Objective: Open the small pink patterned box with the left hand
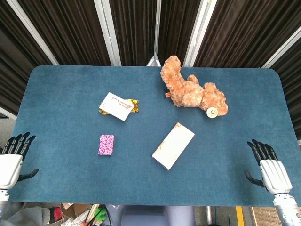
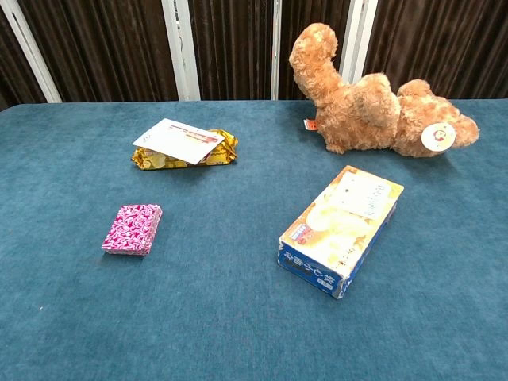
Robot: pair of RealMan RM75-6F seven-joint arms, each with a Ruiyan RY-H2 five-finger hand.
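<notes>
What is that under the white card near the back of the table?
Under the white card lies a shiny gold packet, its crinkled ends sticking out on either side. The card hides its middle, so any label there cannot be read.

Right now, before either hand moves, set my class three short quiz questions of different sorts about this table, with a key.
1. True or false: the left hand already touches the small pink patterned box.
2. Which lies nearest that box? A the teddy bear; B the gold packet with a white card on it; C the long cream box.
3. Fill in: both hands rest at the table's ____ edge.

Key: 1 false; 2 B; 3 near. The right hand is empty too.
</notes>
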